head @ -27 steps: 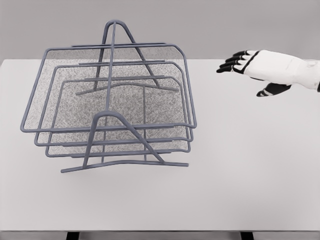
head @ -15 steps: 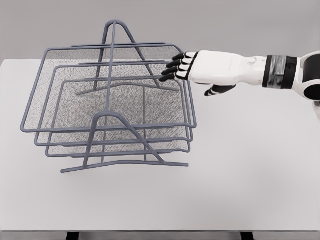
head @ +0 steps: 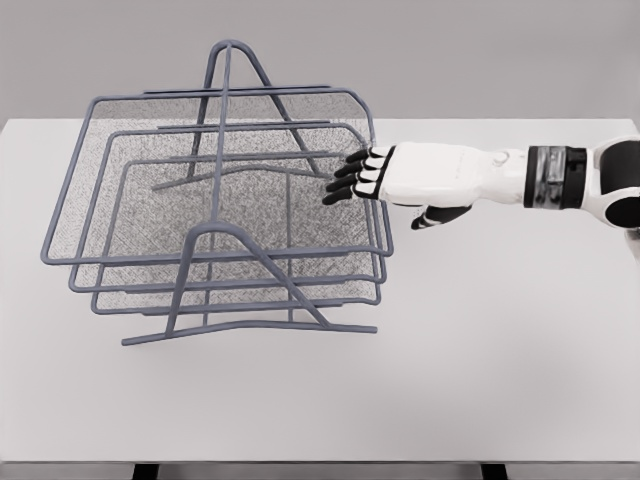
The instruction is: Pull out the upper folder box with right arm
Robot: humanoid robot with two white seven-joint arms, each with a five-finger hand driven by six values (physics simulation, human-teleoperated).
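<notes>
White table [head: 520,340]; right hand [head: 385,178] lower now, fingers extended over upper folder box [head: 215,175] rim, grasping nothing.

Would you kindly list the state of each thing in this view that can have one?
Upper tray: seated in the rack, not pulled out.
Middle tray: seated in the rack.
Lower tray: seated in the rack.
Rack: upright on the table.
Right hand: fingers extended at the trays' right edge, gripping nothing that shows.
</notes>
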